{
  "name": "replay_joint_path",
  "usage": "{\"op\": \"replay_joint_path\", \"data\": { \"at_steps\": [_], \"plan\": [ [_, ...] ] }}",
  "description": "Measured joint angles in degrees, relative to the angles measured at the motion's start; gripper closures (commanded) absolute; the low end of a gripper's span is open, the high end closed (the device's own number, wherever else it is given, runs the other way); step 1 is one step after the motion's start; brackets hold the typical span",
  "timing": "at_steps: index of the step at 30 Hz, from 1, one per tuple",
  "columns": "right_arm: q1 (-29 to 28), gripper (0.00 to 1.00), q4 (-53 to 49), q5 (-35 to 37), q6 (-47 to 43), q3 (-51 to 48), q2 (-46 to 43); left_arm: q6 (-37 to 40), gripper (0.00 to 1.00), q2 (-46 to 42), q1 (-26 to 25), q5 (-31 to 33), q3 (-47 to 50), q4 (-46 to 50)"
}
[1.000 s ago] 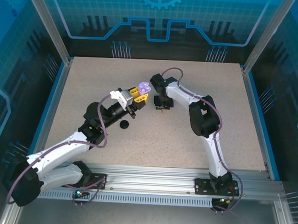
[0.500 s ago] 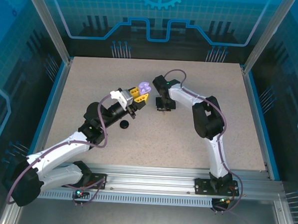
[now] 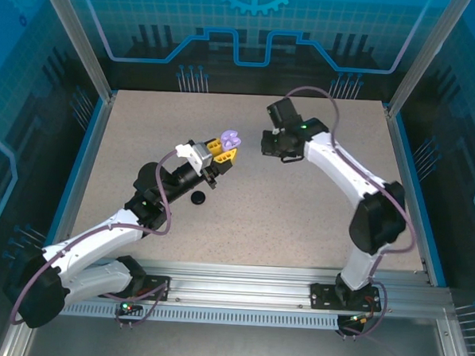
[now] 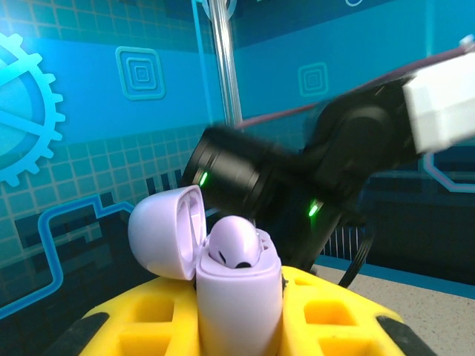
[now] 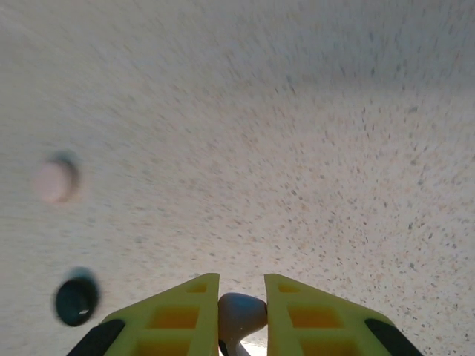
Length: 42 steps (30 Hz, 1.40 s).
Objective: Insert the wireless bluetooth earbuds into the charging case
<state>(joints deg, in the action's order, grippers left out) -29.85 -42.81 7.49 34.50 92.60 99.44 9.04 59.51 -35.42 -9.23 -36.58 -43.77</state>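
Right wrist reveals an earbud [image 5: 243, 313] pinched in the right hand [image 5: 242, 291]; left hand [image 3: 225, 149] clamps the open case [image 4: 237, 293].

bare table [image 3: 283, 228] front right, small black case [image 3: 197, 197] lying just beside left arm [image 3: 99, 238]

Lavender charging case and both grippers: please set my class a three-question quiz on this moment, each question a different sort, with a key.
1. True or false: the lavender charging case held by the left gripper has its lid open.
2. What is pinched in the right gripper? A) a black case B) an earbud C) nothing
3. Short answer: what colour is the round case lying on the table beside the left arm?
Key: 1 true; 2 B; 3 black.
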Motion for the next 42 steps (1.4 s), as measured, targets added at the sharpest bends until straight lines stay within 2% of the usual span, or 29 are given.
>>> {"op": "replay_joint_path", "data": {
  "at_steps": [9, 17, 27, 42],
  "plan": [
    [-0.07, 0.79, 6.38, -3.54, -0.70, -2.97, -18.36, -0.11, 1.00, 0.11, 0.00, -1.09, 0.00, -0.02],
    [-1.79, 0.79, 14.71, -7.63, -1.79, -6.23, -28.28, -1.66, 1.00, 2.08, -0.02, -2.64, -0.07, -0.04],
    [-10.03, 0.78, 24.76, -11.28, -5.51, -12.33, -31.58, -3.23, 1.00, 3.93, -0.87, -3.96, -2.47, -0.35],
    [-11.17, 0.78, 28.94, -12.48, -6.47, -16.13, -32.41, -4.24, 1.00, 5.18, -1.31, -4.15, -3.48, -0.66]
  ]
}}
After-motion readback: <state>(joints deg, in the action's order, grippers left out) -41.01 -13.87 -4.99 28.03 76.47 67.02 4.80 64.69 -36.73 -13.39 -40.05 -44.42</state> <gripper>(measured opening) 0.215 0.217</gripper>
